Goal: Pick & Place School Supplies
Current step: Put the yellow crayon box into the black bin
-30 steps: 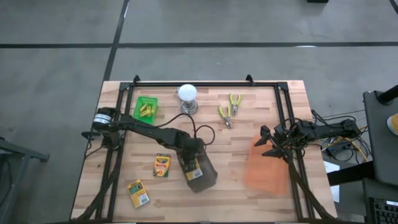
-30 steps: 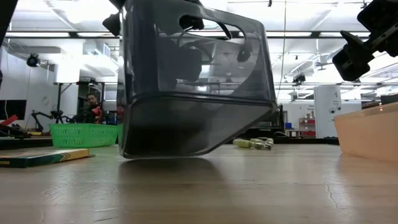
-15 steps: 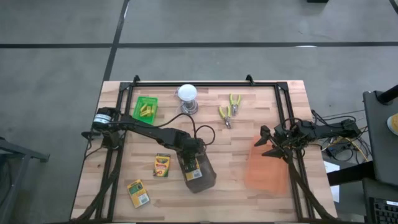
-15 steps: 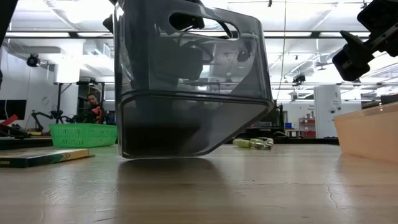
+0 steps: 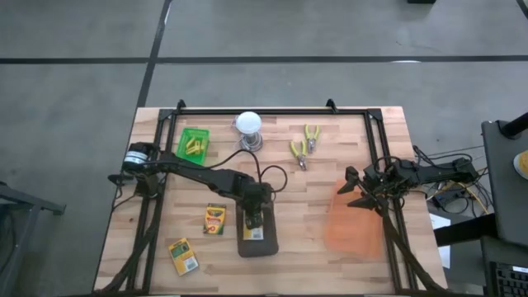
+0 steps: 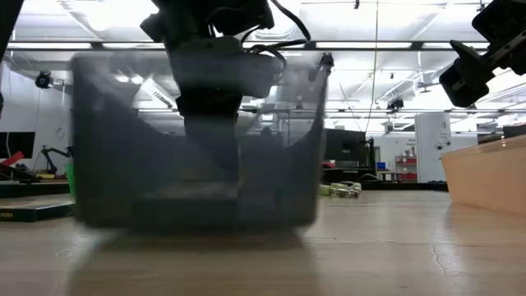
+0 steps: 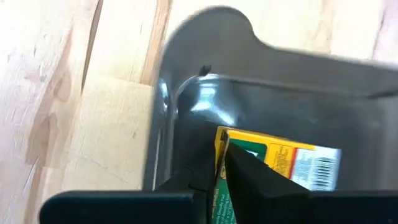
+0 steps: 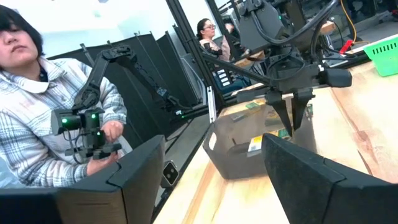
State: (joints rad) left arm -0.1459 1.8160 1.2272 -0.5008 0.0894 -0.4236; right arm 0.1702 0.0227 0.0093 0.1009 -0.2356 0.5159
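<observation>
A dark see-through bin (image 5: 268, 245) sits flat on the wooden table near its front middle. My left gripper (image 5: 254, 219) reaches down into it, shut on a green-and-yellow crayon box (image 7: 280, 163). Two more crayon boxes lie flat on the table to the bin's left, one beside it (image 5: 214, 219) and one near the front edge (image 5: 183, 256). A green basket (image 5: 193, 143) at the far left holds short yellow pieces. My right gripper (image 5: 355, 190) hangs open at the table's right, over the orange bin (image 5: 355, 223). My left gripper pinches one end of the crayon box (image 7: 219, 140) between its two fingers, the box's thin edge in the narrow gap. The fingers slant down from above into the bin. Whether the box rests on the bin's floor, I cannot tell.
A white bulb on a metal base (image 5: 249, 128) and yellow-handled pliers (image 5: 305, 144) lie toward the far edge. A black frame rail (image 5: 264, 110) runs along the table's far side. A person (image 8: 37, 99) sits beyond the table in the right wrist view.
The dark bin, which stood tipped up on one edge and askew, has dropped flat onto the table and swung square to it, ending a little to the left. My left gripper has stayed inside it, hardly moving.
</observation>
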